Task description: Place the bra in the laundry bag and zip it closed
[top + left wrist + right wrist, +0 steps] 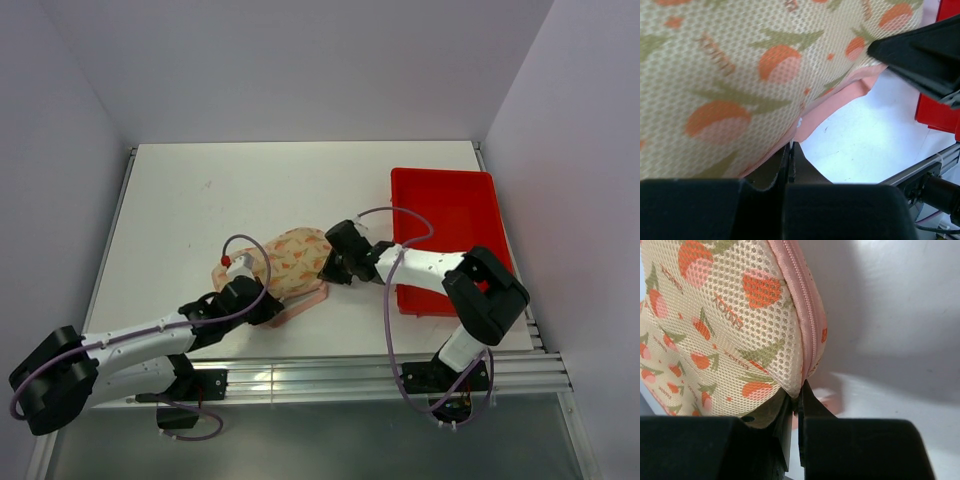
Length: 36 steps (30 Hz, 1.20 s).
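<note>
The laundry bag (295, 262) lies folded shut mid-table, pale mesh with orange print and a pink zipper edge (802, 305). The bra is hidden. My left gripper (258, 300) is at the bag's near left side, jaws shut on its pink edge (835, 107); a thin white bit shows between the tips (791, 149). My right gripper (328, 268) is at the bag's right end, shut on the bag's rim by the zipper (799, 397), holding that end raised. The bag covers the upper left of the left wrist view (740, 75) and of the right wrist view (725, 320).
A red plastic tray (445, 215) stands at the right of the table, just behind the right arm; its corner shows in the left wrist view (935, 115). The table's aluminium front rail (350, 370) runs on the near side of the grippers.
</note>
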{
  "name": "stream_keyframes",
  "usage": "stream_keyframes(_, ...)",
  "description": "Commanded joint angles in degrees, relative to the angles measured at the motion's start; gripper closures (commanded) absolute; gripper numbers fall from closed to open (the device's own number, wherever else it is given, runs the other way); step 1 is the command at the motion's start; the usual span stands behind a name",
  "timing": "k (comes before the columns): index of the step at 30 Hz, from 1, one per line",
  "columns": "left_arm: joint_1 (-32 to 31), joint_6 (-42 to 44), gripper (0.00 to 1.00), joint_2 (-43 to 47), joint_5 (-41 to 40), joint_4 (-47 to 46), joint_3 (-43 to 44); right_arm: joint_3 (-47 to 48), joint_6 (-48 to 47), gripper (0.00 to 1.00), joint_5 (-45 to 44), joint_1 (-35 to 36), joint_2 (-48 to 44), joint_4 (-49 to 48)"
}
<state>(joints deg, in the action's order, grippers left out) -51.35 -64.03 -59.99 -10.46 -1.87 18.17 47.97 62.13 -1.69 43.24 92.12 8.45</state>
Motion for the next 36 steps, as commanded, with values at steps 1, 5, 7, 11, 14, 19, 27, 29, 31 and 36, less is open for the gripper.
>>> stream_keyframes(1,0.9,-1.1,1.0,2.8,-1.6,5.8,-1.1,3.9,-5.1,1.0,-6.9,-2.8,0.8,3.3)
stream_keyframes(5,1.4,-3.0,1.0,5.8,-2.4,9.3,-2.3,7.5,-8.5,1.0,-7.7,-4.5,2.5,6.8)
stream_keyframes(7,1.4,-4.6,1.0,7.7,-2.4,10.3,-3.2,9.5,-10.2,1.0,-8.0,-5.4,3.6,8.0)
stream_keyframes(11,1.4,-6.6,1.0,13.0,-3.9,14.2,-4.4,13.1,-12.8,1.0,-8.9,-6.7,5.5,10.3)
stream_keyframes(14,1.4,-7.7,1.0,15.9,-4.9,17.6,-4.8,16.4,-15.3,1.0,-9.5,-7.6,7.5,11.9)
stream_keyframes(19,1.4,-7.4,1.0,18.4,-4.8,18.1,-4.6,22.9,-19.1,0.91,-8.2,-7.6,10.6,14.3)
stream_keyframes(27,-1.3,-4.8,1.0,13.3,-3.5,8.7,-2.9,23.1,-19.4,0.41,-6.3,-5.9,4.9,17.2)
stream_keyframes(29,-2.1,-4.3,1.0,10.8,-3.3,5.3,-2.4,21.6,-18.8,0.34,-5.5,-5.4,1.9,17.3)
stream_keyframes(31,-2.4,-3.3,1.0,8.4,-2.5,2.9,-1.2,20.2,-17.6,0.33,-4.4,-4.2,-1.0,17.0)
stream_keyframes(36,-3.7,-0.1,1.0,-1.2,0.1,-5.7,2.9,13.9,-13.3,0.33,-2.0,1.1,-5.6,15.6)
